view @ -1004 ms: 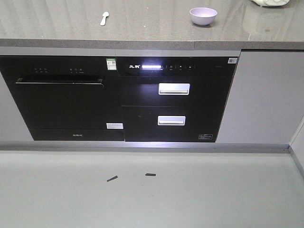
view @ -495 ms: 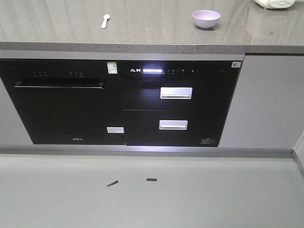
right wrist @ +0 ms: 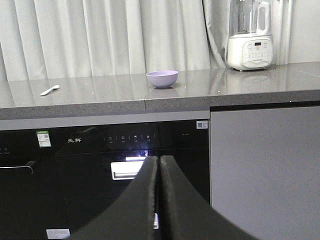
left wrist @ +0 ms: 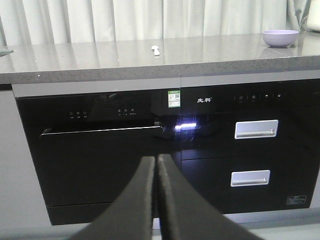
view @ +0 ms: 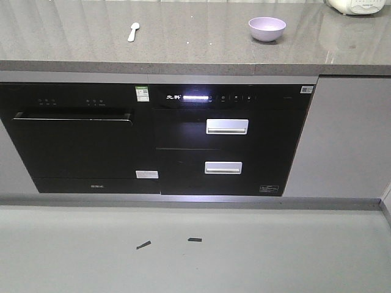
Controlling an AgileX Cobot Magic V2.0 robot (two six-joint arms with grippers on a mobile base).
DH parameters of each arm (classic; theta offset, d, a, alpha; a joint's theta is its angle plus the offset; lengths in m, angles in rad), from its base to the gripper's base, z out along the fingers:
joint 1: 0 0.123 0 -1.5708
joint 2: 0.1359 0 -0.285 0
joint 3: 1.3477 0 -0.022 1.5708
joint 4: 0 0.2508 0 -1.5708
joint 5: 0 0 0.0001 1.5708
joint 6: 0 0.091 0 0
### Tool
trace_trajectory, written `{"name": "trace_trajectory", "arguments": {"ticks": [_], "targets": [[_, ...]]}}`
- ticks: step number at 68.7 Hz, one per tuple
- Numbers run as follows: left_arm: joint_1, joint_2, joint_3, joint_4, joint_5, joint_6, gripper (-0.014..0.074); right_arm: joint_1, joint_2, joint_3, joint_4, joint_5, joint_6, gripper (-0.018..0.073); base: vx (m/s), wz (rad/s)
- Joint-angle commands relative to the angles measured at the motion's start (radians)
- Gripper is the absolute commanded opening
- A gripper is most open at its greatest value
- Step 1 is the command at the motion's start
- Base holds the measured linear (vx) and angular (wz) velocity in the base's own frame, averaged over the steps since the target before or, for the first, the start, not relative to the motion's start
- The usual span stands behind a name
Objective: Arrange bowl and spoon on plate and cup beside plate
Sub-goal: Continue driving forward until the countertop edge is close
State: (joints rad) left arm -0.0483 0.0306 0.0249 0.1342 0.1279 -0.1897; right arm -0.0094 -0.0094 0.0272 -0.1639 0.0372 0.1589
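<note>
Task looks barely begun. Lavender bowl sits upright on the grey stone tabletop, toward the right. Pale spoon lies flat well to its left, the two well apart, both straight on the stone. No plate under either. A pale sliver at the far left edge of the left wrist view might be the plate; too little shows to tell. Cup isn't in any view. Left tool has its fingers pressed together, holding nothing. It hangs above tabletop level, facing the black dishwasher door. Right tool is the same: fingers closed on each other, empty, above tabletop level in front of the drawer unit with the lit display. Neither tool is near bowl or spoon. A white blender stands further right on the tabletop, clear of the bowl. As I read it, everything is left to do: get the arms forward over the tabletop, find the plate, put bowl and spoon on it, then stand the cup beside it.
</note>
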Motion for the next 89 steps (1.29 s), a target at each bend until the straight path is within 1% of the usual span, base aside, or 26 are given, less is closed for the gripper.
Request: {"name": "trace_trajectory", "arguments": {"ticks": [1,89], "targets": [[0.003,0.009,0.030,-0.008,-0.069,-0.008,-0.0006,-0.007,-0.011,0.016,-0.007,-0.070,-0.011,-0.0005,0.10,-0.02],[0.003,0.009,0.030,-0.008,-0.069,-0.008,-0.0006,-0.007,-0.011,0.016,-0.007,-0.070,-0.011,-0.0005,0.09,-0.02]]}}
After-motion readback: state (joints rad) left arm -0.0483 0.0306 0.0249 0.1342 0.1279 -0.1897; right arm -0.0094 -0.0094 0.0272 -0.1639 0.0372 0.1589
